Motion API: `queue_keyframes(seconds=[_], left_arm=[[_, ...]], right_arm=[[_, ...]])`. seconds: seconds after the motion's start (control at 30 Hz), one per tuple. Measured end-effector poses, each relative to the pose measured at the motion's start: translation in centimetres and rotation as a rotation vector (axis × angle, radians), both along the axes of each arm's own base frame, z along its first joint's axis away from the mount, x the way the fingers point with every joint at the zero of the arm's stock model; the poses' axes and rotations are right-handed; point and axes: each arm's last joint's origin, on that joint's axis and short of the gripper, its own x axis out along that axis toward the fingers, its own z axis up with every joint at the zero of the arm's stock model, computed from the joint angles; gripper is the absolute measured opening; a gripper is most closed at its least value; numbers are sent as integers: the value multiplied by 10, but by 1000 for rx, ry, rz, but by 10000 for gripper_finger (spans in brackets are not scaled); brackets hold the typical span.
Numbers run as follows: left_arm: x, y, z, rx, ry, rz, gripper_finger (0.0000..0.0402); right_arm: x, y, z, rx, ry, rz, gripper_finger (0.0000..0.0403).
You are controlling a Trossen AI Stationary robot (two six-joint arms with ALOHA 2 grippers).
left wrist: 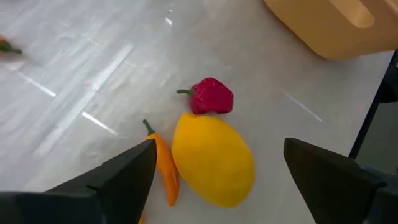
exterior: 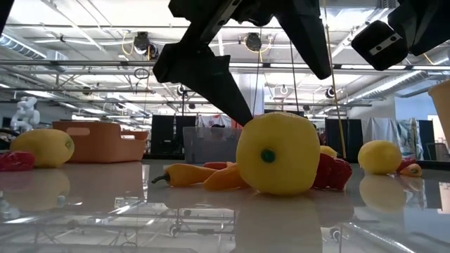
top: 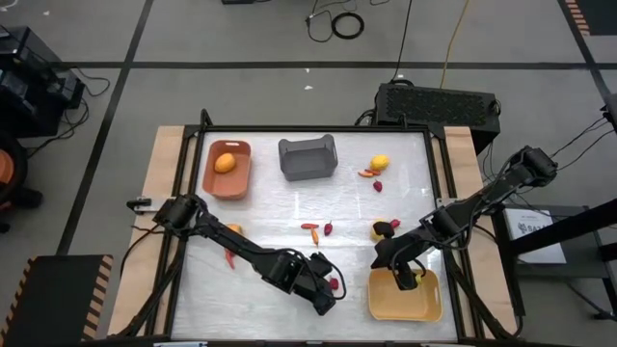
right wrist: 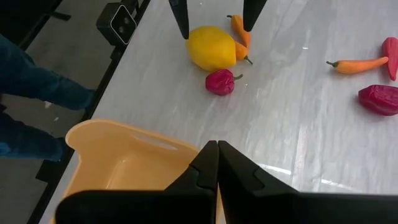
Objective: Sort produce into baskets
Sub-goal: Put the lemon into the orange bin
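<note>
A white table seen from above, with three bins: an orange bin (top: 228, 171) at the far left holding one yellow fruit, a grey bin (top: 308, 158) at the far middle, and a pale yellow bin (top: 405, 295) at the near right.

The left gripper (left wrist: 214, 165) hovers low near the table's front edge, fingers spread wide on either side of a lemon (left wrist: 213, 158) — not yet touching it. An orange pepper (left wrist: 165, 167) lies against the lemon's side, and a small red pepper (left wrist: 210, 96) sits just beyond it.

The right gripper (right wrist: 217, 163) hangs over the yellow bin with its fingers pressed together, holding nothing.

More produce lies scattered mid-table and toward the far right: another lemon (top: 380, 163), slim peppers, and small dark-red pieces.

Likely risks: as the left fingers close, one may catch the orange pepper and pinch it along with the lemon, or shove it away. The lemon's rounded, smooth body could also squirt out sideways and roll toward the nearby front edge.
</note>
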Motion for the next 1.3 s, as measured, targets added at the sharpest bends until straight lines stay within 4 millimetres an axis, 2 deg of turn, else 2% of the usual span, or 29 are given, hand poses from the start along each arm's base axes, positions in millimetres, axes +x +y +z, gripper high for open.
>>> queue_keyframes(seconds=[0.5, 0.73, 1.1, 1.3], left_arm=[[-7, -8, -9, 7, 7, 9, 357], [0, -15, -30, -15, 5, -5, 357], [0, -14, -32, 11, 14, -25, 356], [-1, -14, -33, 33, 19, -45, 323]], right_arm=[[0, 0, 0, 0, 0, 0, 0], [0, 0, 0, -1, 3, 0, 0], [0, 0, 0, -6, -2, 5, 0], [0, 0, 0, -6, -2, 5, 0]])
